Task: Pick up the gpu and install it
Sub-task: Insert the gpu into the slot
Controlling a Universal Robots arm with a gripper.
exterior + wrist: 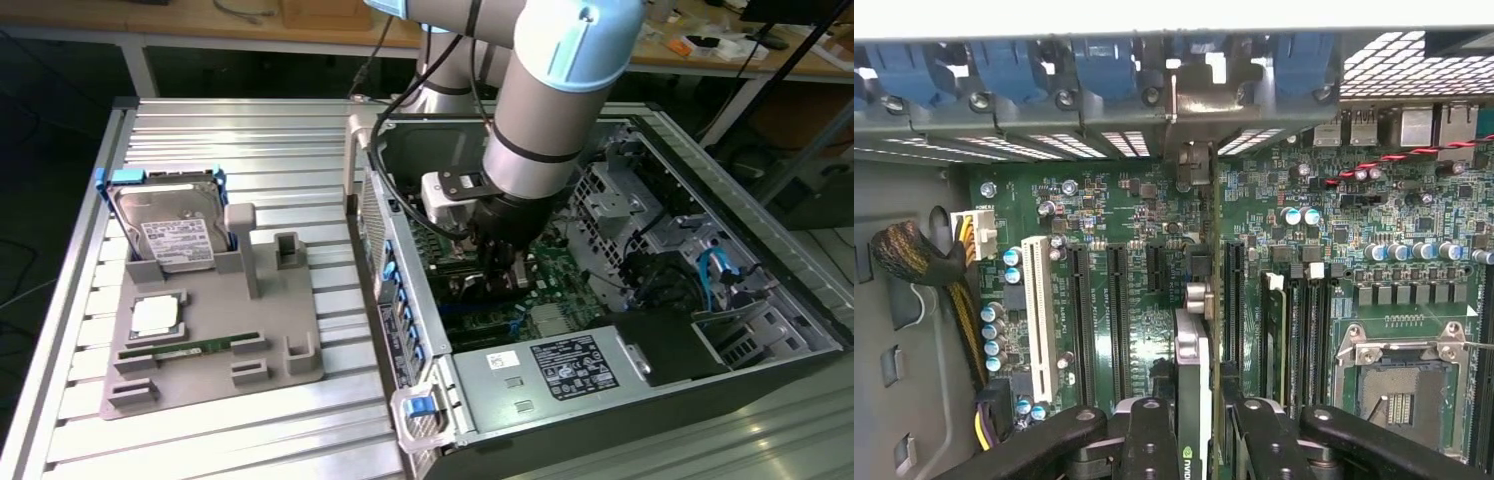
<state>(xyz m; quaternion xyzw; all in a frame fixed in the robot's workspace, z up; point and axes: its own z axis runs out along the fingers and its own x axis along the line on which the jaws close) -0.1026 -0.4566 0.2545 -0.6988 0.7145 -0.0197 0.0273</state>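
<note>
Clearly the install step is in hand, with the pick-up already done. On the slatted metal table [200, 130] lies an open computer case [747, 300] on its side, and beside it, toward the exterior view's left, a grey parts holder [214, 340] carrying a silver hard drive [174, 225] and a slim green memory stick [200, 348]. The robot arm [547, 120] reaches down into the case over the green motherboard [1134, 240].

In the wrist view the gripper [1192, 435] is clamped on the gpu [1192, 380], which stands on edge between the two black fingers [1150, 440], one pressing each face. The card runs away from the gripper toward the back wall of the case, where its silver bracket [1192, 115] sits among the blue slot clips [1099, 65] and vented covers. The card hangs over the row of long black expansion slots [1116, 310], roughly in line with the gap between two of them; whether its lower edge already touches a slot I cannot tell, since the card's own body hides that.

As a judgement, what the work calls for now is a straight, square descent: the card edge must line up along the length of a slot while the bracket finds its opening at the rear wall. Any tilt or sideways offset would jam the connector against the slot's rim or neighbouring capacitors [1014, 270].
</note>
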